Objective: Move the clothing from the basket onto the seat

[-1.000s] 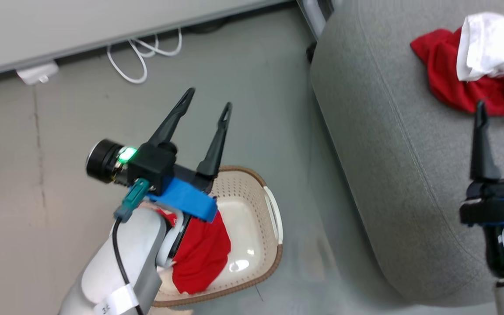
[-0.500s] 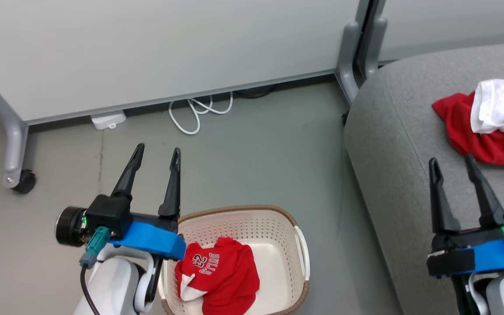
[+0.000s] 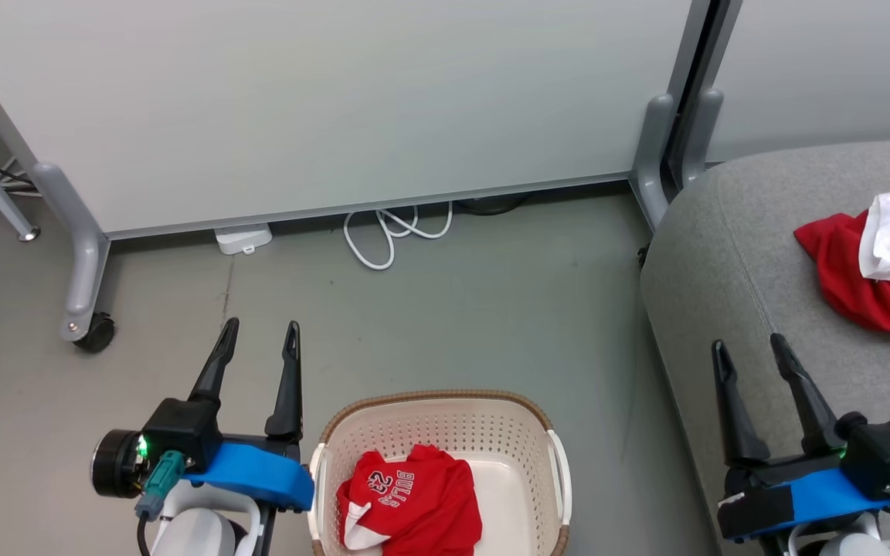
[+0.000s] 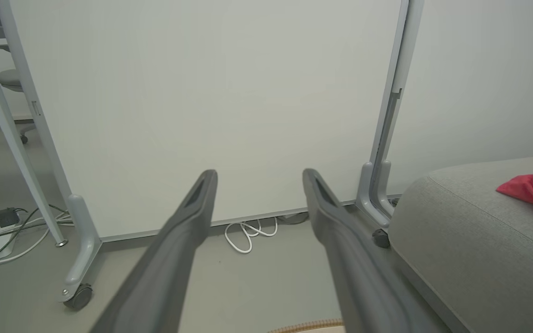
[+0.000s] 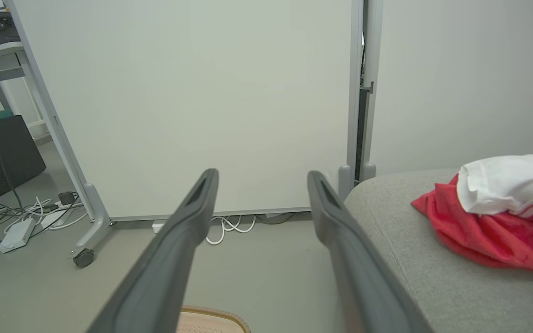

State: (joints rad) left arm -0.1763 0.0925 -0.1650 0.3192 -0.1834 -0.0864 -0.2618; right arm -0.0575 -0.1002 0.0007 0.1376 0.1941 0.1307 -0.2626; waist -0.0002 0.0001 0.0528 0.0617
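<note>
My left end effector [image 3: 259,324] and right end effector [image 3: 747,341] were spread, empty. The BULLS 23 jersey [image 3: 414,502] lay in the basket [image 3: 433,395] just right of the left one, the nearer arm. The other red garment [image 3: 862,286] lay on the seat [image 3: 723,270].
</note>
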